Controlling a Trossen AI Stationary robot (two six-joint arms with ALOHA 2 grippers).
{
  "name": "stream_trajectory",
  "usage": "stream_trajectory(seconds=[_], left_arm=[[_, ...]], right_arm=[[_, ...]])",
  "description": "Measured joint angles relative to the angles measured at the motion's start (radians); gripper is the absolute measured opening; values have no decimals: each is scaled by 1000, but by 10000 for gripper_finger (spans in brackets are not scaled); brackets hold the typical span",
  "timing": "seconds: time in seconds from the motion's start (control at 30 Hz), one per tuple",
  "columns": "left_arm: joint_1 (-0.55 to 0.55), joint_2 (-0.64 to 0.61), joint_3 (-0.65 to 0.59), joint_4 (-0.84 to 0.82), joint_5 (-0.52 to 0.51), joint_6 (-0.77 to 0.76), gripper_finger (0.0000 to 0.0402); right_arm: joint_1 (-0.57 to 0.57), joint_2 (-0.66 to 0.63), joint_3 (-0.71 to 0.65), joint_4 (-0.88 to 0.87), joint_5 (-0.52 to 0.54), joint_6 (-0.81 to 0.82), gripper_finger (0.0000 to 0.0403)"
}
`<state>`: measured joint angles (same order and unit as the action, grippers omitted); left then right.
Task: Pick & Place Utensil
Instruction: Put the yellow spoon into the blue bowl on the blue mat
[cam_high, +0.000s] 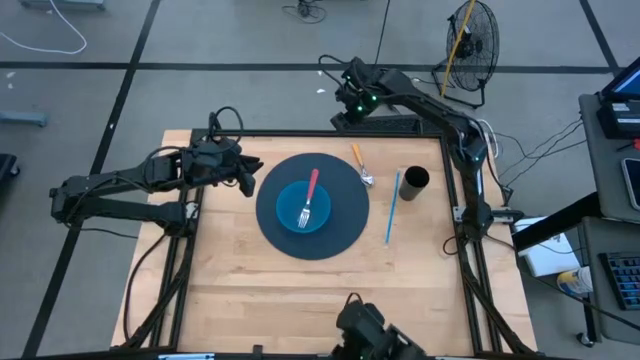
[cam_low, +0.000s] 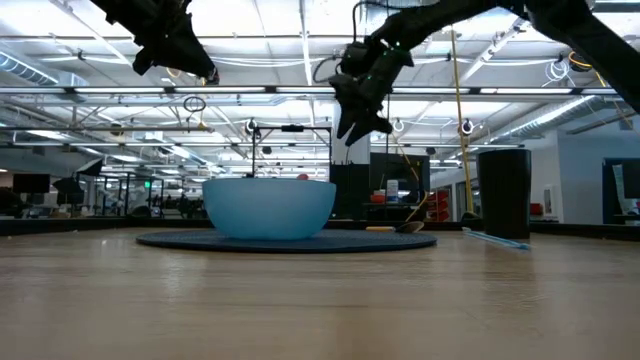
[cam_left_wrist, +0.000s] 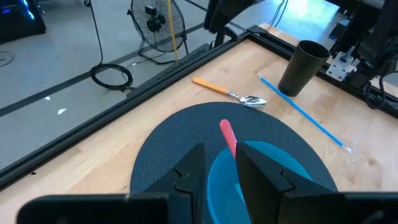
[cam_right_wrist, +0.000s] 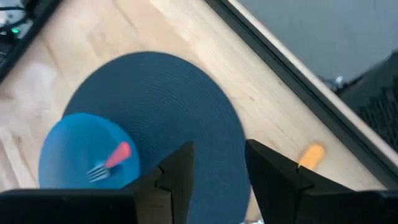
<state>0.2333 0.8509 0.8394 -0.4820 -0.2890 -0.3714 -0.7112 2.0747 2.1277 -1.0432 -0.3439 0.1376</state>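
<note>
A red-handled fork (cam_high: 308, 197) lies in the blue bowl (cam_high: 303, 208), which stands on a round dark placemat (cam_high: 313, 206); its handle (cam_left_wrist: 227, 134) sticks out over the bowl's far rim. An orange-handled spoon (cam_high: 361, 165) lies flat at the mat's far right edge. My left gripper (cam_high: 247, 178) hovers nearly closed, above the mat's left edge. My right gripper (cam_high: 349, 103) is open and raised above the table's far edge. Both grippers touch nothing.
A dark cup (cam_high: 415, 183) stands right of the mat, with a blue straw (cam_high: 391, 208) flat on the table beside it. The near half of the wooden table (cam_high: 320, 300) is bare. A fan (cam_high: 470, 45) stands on the floor beyond the far edge.
</note>
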Motion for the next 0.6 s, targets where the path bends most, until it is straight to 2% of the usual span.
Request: stream_trajectory(seconds=[0.27, 0.4, 0.5, 0.6], left_arm=[[0, 0, 0, 0, 0, -1, 90], [0, 0, 0, -1, 1, -11, 90], [0, 0, 0, -3, 2, -31, 90], [0, 0, 0, -3, 17, -44, 90]], right_arm=[[-34, 101, 2, -128, -2, -10, 139], [-33, 134, 1, -131, -31, -35, 139], [-33, 133, 1, -103, -20, -50, 139], [-33, 132, 1, -91, 63, -34, 139]])
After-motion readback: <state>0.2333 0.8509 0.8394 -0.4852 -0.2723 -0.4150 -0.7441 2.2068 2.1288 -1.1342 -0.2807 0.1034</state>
